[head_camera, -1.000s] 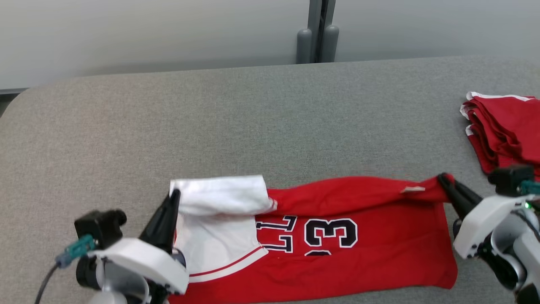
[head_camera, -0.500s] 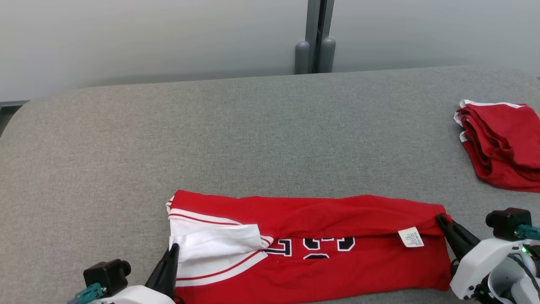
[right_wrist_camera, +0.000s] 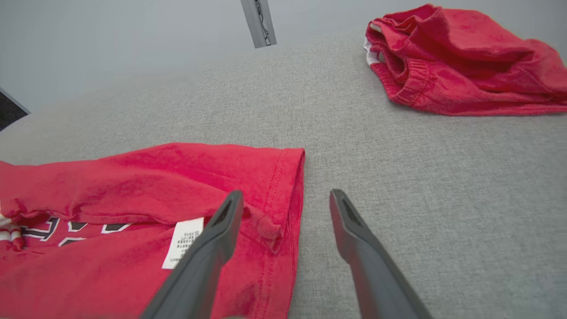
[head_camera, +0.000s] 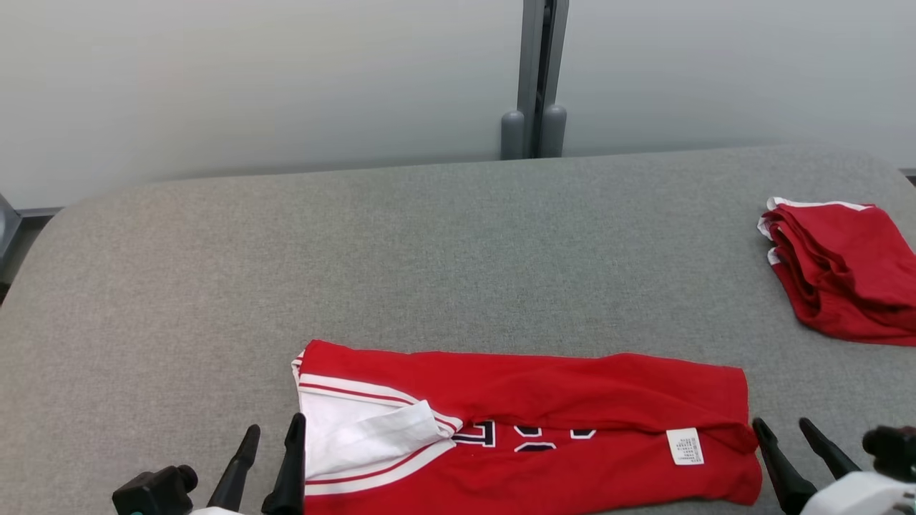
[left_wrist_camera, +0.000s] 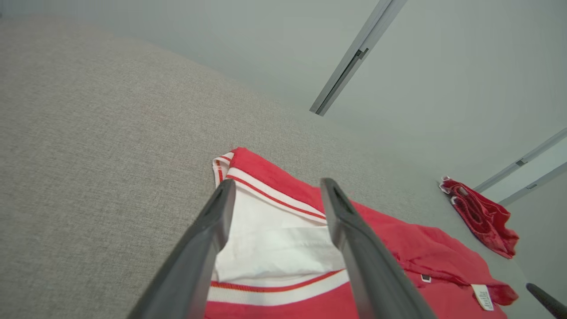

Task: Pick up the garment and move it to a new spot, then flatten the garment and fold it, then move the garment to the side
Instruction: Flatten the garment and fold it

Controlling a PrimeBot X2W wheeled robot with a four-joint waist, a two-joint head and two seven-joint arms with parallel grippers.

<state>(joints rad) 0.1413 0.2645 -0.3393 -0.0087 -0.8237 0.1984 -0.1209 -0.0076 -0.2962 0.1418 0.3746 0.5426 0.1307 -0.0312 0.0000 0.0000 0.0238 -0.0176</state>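
Both let go since 0.5 s ago: left gripper & right gripper now spread wide, empty, at either end of folded jersey, flat near table front edge.

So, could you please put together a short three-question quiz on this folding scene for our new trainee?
1. Fill in: the pile of red garments lies toward the robot's ____ side of the table.
2. True or false: the left end effector and the right end effector are both open, holding nothing.
3. Multiple choice: the white care label on the red jersey lies nearest A) the left end effector, B) the right end effector, C) the pile of red garments.
Key: 1 right; 2 true; 3 B.
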